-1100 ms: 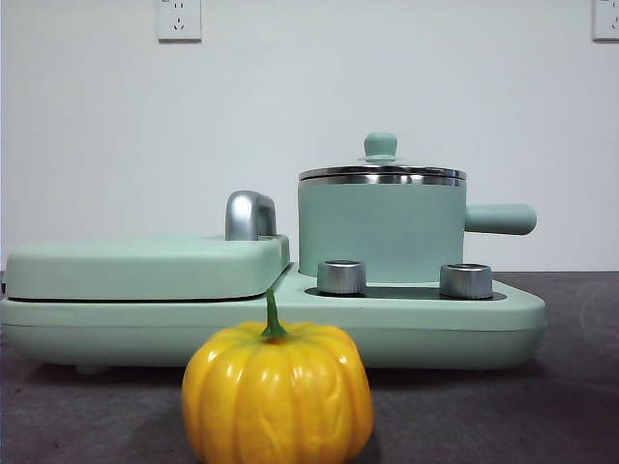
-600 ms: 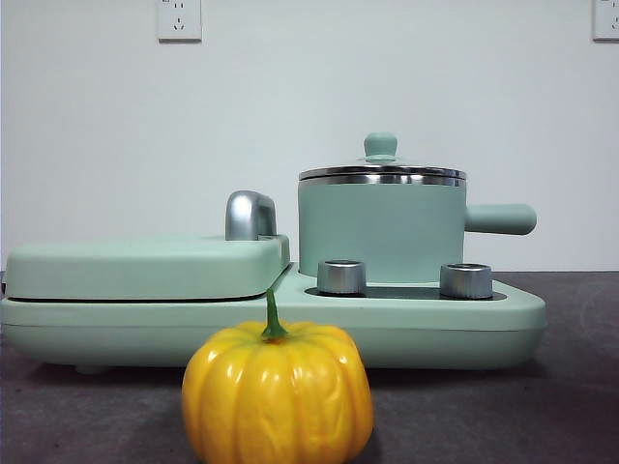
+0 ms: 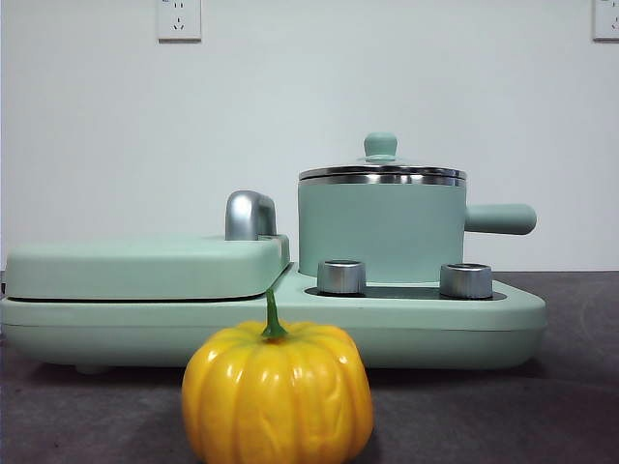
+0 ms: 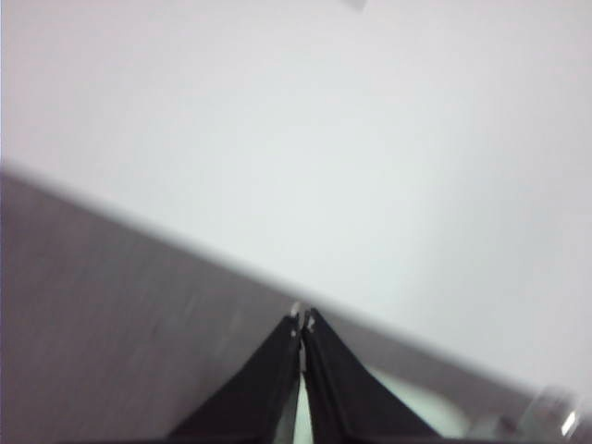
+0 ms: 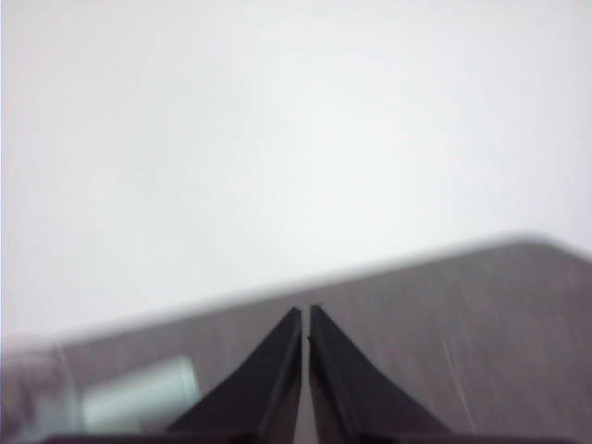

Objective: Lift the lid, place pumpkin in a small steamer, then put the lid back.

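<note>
- Left wrist view is showing the left gripper [image 4: 303, 324] with its two black jaws pressed together tip to tip, nothing lying between them; it is hanging above the dark grey table [image 4: 111, 314], with a blurred patch of mint green showing just past the jaws.
- Right wrist view is showing the right gripper [image 5: 305, 314] with its jaws likewise closed on each other and gripping nothing; a blurred pale green shape is lying off to one side of them, too soft to name for certain.
- Neither gripper is appearing in the front view.
- Front view is showing the pumpkin [image 3: 278, 391] sitting on the table nearest the camera, upright, its green stem pointing up; it is standing in front of the mint-green cooker base [image 3: 503, 324], and whether it is touching that base cannot be told.
- On the right part of the base the small steamer [image 3: 380, 230] is standing upright, its stubby handle pointing right, two steel dials [image 3: 341, 276] sitting in front of it.
- Sitting closed on the steamer's rim is the lid [image 3: 381, 172], its green knob on top.
- To the left the flat griddle cover [image 3: 145, 266] is lying shut, its chrome handle [image 3: 250, 215] rising behind it.
- Two wall sockets [image 3: 179, 19] are showing on the white wall.
</note>
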Controlling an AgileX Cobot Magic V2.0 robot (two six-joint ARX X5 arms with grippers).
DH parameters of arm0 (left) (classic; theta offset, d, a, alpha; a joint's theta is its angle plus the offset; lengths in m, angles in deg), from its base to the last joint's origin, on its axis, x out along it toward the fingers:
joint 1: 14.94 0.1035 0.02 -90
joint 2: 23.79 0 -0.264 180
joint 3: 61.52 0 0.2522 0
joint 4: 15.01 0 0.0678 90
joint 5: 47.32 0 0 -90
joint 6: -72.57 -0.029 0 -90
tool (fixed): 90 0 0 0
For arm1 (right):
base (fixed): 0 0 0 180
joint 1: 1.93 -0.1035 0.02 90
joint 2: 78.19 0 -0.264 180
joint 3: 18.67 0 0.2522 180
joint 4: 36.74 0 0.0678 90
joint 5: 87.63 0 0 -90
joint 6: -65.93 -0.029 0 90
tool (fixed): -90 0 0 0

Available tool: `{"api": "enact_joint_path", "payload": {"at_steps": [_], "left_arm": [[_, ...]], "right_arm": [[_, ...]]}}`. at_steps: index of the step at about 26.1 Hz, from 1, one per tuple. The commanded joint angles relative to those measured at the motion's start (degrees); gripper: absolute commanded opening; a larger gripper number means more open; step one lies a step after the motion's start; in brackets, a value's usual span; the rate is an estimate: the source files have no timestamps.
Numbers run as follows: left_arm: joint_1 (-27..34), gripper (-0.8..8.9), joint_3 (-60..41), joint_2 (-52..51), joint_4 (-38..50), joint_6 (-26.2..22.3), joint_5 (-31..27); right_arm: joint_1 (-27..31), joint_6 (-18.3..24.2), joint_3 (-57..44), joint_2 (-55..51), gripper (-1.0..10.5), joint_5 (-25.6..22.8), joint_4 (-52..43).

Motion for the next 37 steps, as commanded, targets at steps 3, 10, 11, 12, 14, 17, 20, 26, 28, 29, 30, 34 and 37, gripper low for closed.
{"api": "enact_joint_path", "payload": {"at_steps": [3, 10, 11, 12, 14, 17, 20, 26, 28, 29, 30, 34, 37], "left_arm": [[0.1, 0.07, 1.7, -0.1, 5.4, -0.9, 0.2], [0.1, 0.09, 11.8, 1.9, -1.5, -5.9, 0.2], [0.1, 0.1, 13.5, 2.4, -2.9, -7.3, 0.2], [0.1, 0.1, 15.8, 3.1, -4.9, -9.3, 0.2], [0.1, 0.1, 19.3, 4.3, -8.2, -12.2, 0.2], [0.1, 0.1, 25.2, 6.9, -13.2, -17.1, 0.2], [0.1, 0.1, 29.7, 9.9, -16.0, -20.7, 0.2], [0.1, 0.1, 35.6, 15.8, -16.5, -21.0, 0.2], [0.0, 0.1, 36.9, 18.1, -17.3, -21.0, 0.2], [0.0, 0.1, 37.4, 19.3, -17.9, -21.0, 0.2], [0.0, 0.1, 38.1, 20.9, -18.9, -20.9, 0.3], [0.0, 0.1, 39.9, 26.5, -21.8, -20.7, 4.3], [-0.3, 0.1, 40.2, 31.3, -22.0, -20.7, 7.2]], "right_arm": [[0.0, -1.4, 3.9, -0.1, 0.1, 0.3, -2.6], [0.0, -1.3, 16.5, 1.7, 0.1, -0.4, 9.3], [0.0, -1.3, 18.6, 2.3, 0.1, -0.3, 11.5], [0.0, -1.2, 21.4, 3.5, 0.1, -0.3, 14.4], [0.0, -0.5, 25.1, 5.4, 0.1, -0.3, 18.0], [0.0, 2.5, 30.7, 9.2, 0.1, 1.9, 21.7], [0.0, 6.4, 35.1, 13.4, 0.1, 6.5, 23.5], [0.0, 12.0, 42.9, 21.8, 0.1, 13.4, 28.7], [0.0, 13.2, 45.4, 24.8, 0.1, 14.6, 30.1], [0.0, 13.6, 46.4, 26.2, 0.1, 15.3, 30.5], [0.0, 14.4, 47.4, 27.9, 0.1, 16.2, 30.8], [-0.2, 17.2, 49.7, 33.0, 0.1, 20.8, 31.2], [-0.7, 18.3, 50.2, 36.6, 0.1, 24.0, 31.3]]}}
